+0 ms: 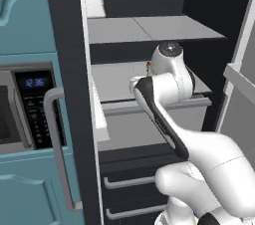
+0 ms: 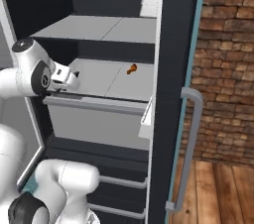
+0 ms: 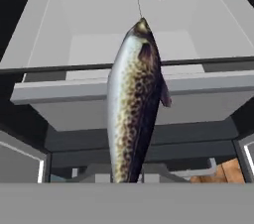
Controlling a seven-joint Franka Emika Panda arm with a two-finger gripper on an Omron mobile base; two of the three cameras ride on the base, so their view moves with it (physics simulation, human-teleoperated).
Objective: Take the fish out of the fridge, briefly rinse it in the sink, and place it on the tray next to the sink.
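Currently, at far left in the left base view, a teal cabinet with a built-in microwave stands beside the tall dark charcoal fridge, door open. Further right, the white arm's gripper hangs at the front edge of a pale grey shelf. Seen from the hand camera, the slender silvery, brown-speckled fish is apparently clamped between the fingers, off the shelf. A small orange item lies farther back on it.
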